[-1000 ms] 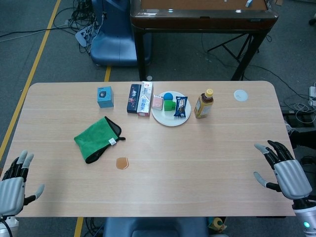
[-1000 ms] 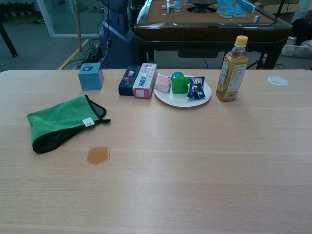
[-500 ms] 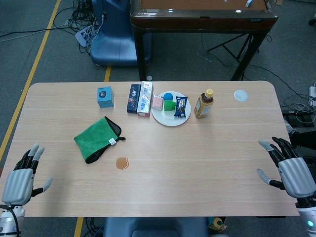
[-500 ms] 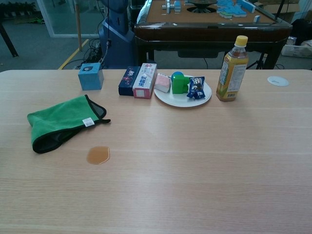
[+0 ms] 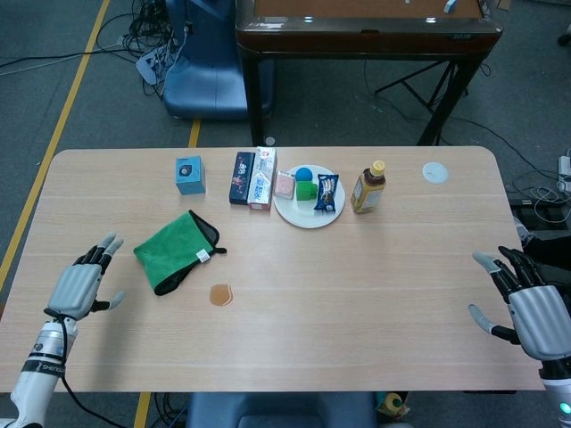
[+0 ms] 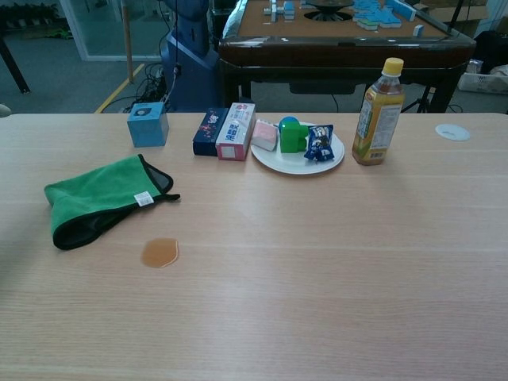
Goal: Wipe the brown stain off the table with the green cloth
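Change: the left hand has advanced from the near-left corner of the light wooden desk to a position over the desk surface, near the folded green microfibre cloth with black edging; the right hand has barely moved, near the right desk edge
Meaning for task: judged as the start of the reach for the cloth; no grasp made, wiping not begun
Left hand state: fingers spread wide, holding nothing, pointing toward the cloth
Right hand state: fingers spread wide, holding nothing, well apart from the cloth
Cloth position: flat on the desk, just beyond and to the right of the left hand, not touching it; white tag on its near-right edge
Round brown liquid stain: on the bare desk just beside the cloth's near-right corner, apart from it; untouched
Chest view: cloth and stain both visible; no hand clearly shown
Other items, beyond the cloth: small blue box; dark carton; white and red carton; white round plate carrying small items; amber drink bottle with yellow cap
Next move, judged: left hand closes the remaining gap, grips the cloth, then drags it over the stain
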`<state>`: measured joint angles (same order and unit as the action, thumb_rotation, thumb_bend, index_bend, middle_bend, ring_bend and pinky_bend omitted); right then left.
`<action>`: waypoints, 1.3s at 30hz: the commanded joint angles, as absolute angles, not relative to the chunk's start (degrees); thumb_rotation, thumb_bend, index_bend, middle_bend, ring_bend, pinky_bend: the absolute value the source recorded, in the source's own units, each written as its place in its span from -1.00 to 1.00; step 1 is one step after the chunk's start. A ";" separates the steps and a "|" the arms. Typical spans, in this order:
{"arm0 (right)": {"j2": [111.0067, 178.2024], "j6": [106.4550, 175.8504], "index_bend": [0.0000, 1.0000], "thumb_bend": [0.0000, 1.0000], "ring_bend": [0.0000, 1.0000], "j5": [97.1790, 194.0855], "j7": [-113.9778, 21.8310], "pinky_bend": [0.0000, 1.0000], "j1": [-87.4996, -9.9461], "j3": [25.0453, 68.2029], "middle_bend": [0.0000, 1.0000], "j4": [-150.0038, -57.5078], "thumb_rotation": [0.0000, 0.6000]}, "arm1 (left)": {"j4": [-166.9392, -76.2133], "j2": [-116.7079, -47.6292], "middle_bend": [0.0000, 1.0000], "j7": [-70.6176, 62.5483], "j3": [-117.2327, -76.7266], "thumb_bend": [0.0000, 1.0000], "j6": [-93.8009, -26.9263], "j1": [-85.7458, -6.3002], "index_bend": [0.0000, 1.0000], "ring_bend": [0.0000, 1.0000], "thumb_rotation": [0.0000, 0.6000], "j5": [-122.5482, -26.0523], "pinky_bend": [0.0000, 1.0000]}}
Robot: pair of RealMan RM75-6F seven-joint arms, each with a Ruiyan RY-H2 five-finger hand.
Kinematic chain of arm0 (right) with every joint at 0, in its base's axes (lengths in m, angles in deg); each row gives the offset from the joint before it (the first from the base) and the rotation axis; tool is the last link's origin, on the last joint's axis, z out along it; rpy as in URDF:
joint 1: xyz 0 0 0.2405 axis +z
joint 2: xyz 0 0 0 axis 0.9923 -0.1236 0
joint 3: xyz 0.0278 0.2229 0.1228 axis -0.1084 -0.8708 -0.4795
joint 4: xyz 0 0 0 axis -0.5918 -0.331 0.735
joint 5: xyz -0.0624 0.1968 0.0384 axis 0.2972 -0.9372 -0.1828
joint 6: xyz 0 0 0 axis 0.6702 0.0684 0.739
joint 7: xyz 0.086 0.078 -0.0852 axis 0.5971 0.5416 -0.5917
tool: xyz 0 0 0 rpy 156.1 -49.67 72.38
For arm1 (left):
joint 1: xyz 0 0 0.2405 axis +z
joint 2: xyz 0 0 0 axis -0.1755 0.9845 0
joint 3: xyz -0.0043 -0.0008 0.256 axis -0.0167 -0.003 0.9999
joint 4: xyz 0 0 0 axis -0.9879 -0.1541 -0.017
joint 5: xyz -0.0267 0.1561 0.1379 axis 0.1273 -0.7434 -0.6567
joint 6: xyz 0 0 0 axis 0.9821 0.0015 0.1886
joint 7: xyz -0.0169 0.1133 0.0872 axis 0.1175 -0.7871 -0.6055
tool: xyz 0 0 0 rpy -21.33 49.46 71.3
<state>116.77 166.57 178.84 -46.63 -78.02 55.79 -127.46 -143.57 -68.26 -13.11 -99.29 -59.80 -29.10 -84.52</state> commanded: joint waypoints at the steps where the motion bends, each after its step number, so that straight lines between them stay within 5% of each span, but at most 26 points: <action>1: 116.67 166.76 -0.70 -0.26 -0.80 178.82 -46.78 -0.79 -78.18 55.79 -0.52 -127.58 1.00 | -139.77 -71.46 -0.88 -17.62 -101.42 -0.52 -54.84 -33.17 -0.78 -0.63 1.00 -76.15 -0.38; 12: 116.46 166.99 -0.70 -0.26 -0.80 178.67 -47.04 -0.79 -78.55 55.70 -0.52 -127.90 1.00 | -128.86 -78.89 -0.88 -21.11 -101.83 -0.54 -47.90 -40.11 -0.83 -0.63 1.00 -67.58 -0.33; 19: 116.27 167.38 -0.70 -0.26 -0.80 178.32 -47.06 -0.79 -79.15 55.80 -0.52 -127.79 1.00 | -123.57 -83.04 -0.89 -24.85 -102.32 -0.55 -44.32 -44.47 -0.89 -0.58 1.00 -59.52 -0.13; 27: 115.82 167.56 -0.70 -0.26 -0.80 177.98 -46.93 -0.79 -79.66 55.88 -0.52 -127.59 1.00 | -117.20 -88.33 -0.90 -23.52 -101.58 -0.55 -42.65 -47.10 -0.95 -0.60 1.00 -59.83 -0.11; 39: 115.48 167.56 -0.70 -0.26 -0.80 177.56 -47.39 -0.79 -80.13 55.85 -0.52 -127.86 1.00 | -112.21 -90.91 -1.00 -20.42 -99.51 -0.55 -41.21 -49.37 -1.00 -1.00 1.00 -67.15 -0.28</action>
